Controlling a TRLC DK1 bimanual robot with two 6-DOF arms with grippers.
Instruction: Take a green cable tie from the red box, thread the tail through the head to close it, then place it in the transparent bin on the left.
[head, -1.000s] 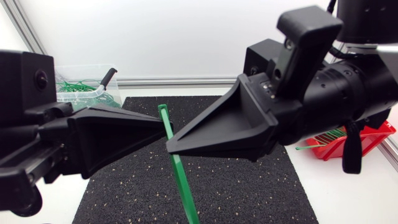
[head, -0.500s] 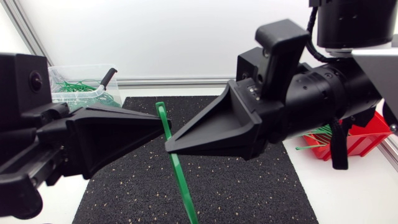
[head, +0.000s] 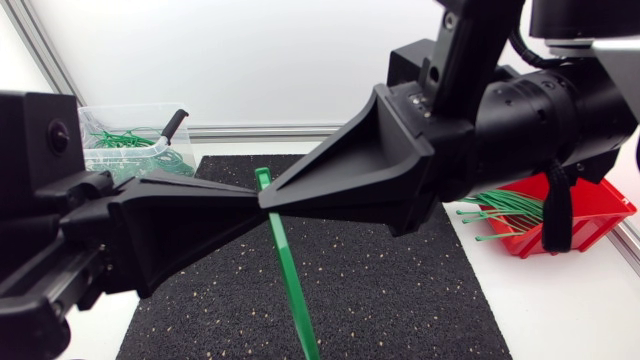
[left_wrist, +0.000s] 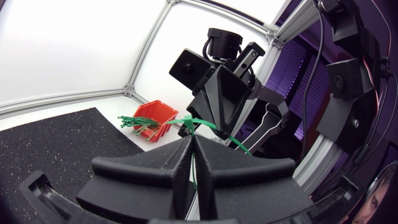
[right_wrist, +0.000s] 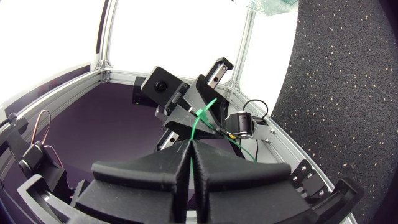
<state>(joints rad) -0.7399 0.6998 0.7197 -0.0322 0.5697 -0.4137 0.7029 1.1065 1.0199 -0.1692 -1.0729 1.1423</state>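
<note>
Over the black speckled rubber mat (head: 400, 300) my left gripper (left_wrist: 191, 146) and right gripper (right_wrist: 189, 149) meet tip to tip, both clamped on the slim green plastic cable tie (head: 288, 270) (head uppermost); steadied from two sides for threading, I judge.

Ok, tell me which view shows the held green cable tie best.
Head view: the green cable tie shows as a long strap against the black mat. Left wrist view shows a short stretch; right wrist view, a thin sliver.
</note>
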